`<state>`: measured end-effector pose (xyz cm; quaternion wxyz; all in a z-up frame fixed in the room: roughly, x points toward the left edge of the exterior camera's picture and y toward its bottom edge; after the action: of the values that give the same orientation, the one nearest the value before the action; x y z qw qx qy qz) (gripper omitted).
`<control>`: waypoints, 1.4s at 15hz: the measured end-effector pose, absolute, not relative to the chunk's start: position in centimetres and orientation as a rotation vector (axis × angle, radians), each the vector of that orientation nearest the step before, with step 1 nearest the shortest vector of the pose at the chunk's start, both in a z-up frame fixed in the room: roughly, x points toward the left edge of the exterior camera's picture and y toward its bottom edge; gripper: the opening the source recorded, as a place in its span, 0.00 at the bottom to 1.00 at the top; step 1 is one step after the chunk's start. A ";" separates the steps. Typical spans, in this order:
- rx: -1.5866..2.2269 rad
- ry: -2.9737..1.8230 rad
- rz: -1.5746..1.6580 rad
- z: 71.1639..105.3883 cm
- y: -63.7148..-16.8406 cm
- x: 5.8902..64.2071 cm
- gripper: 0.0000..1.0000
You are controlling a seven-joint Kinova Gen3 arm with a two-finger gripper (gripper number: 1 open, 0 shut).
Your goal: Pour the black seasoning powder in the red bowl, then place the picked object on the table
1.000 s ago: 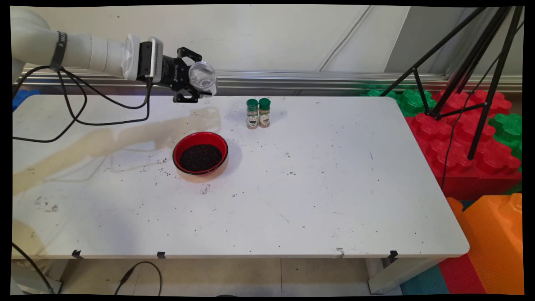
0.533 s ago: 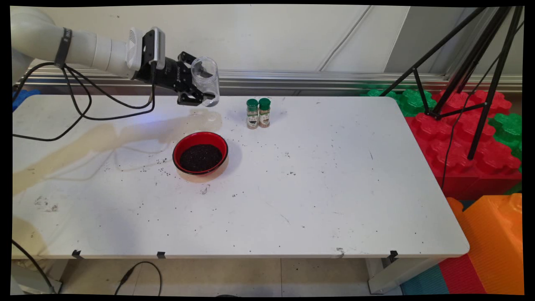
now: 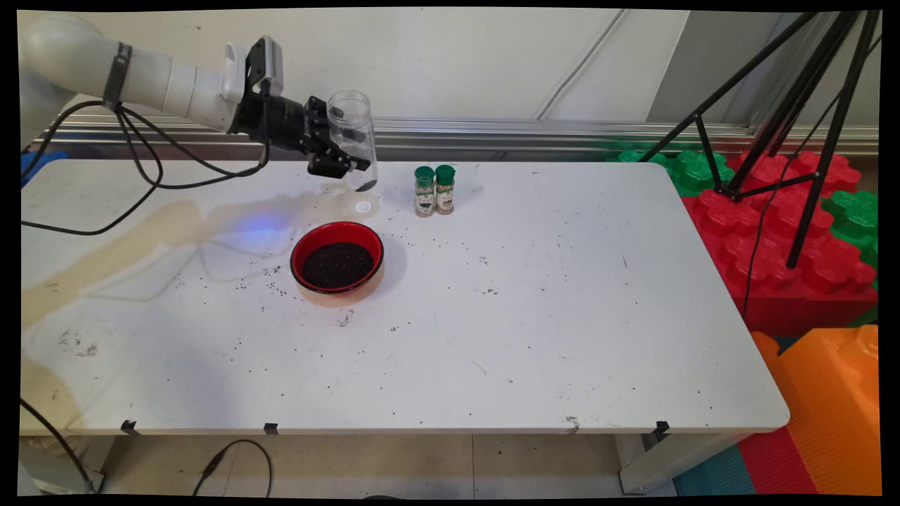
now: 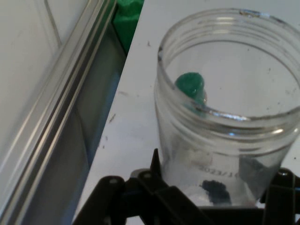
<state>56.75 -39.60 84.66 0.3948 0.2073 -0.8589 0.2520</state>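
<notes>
1. Main view: the gripper hangs above the far left part of the white counter, its fingers pinching a clear jar from both sides.
2. The jar is nearly upright, mouth up, tilted a little, clear of the counter. A few dark grains lie at its bottom.
3. Near of the jar, a red bowl filled with dark grains stands on the counter, apart from the gripper.
4. To the right of the jar, two spice bottles with green caps stand upright, touching each other, close to the counter's far edge.
5. Dark grains are scattered on the counter around the bowl and to its right.
6. Black cables hang from the arm over the counter's left side.
7. Off the right end of the counter stand red and green blocks, an orange block and a black tripod.
8. Hand view: the jar fills the right half, its open mouth facing the camera, held at its lower part between the fingers.
9. A green cap shows through the glass, beyond the jar.
10. A few dark grains rest at the jar's bottom wall.
11. To the left runs a metal rail along the counter's edge.
</notes>
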 end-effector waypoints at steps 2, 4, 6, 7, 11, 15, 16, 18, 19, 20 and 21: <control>0.585 -2.152 0.600 84.2 -40.0 57.1 0.00; 0.637 -2.125 0.565 83.8 -40.5 57.4 0.00; 0.686 -2.098 0.531 83.1 -40.9 57.7 0.00; 0.714 -2.084 0.514 82.7 -41.2 57.9 0.00; 0.792 -2.050 0.461 80.9 -42.0 58.6 0.00; 0.839 -2.033 0.426 79.5 -42.6 59.1 0.00; 0.847 -2.030 0.418 79.2 -42.8 59.2 0.00; 0.863 -2.025 0.405 78.5 -43.0 59.4 0.00; 0.867 -2.024 0.401 78.2 -43.1 59.5 0.00; 0.874 -2.022 0.397 77.9 -43.3 59.5 0.00; 0.879 -2.020 0.393 77.7 -43.4 59.5 0.00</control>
<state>59.55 -43.43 77.65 0.4367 0.3532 -0.8121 0.1580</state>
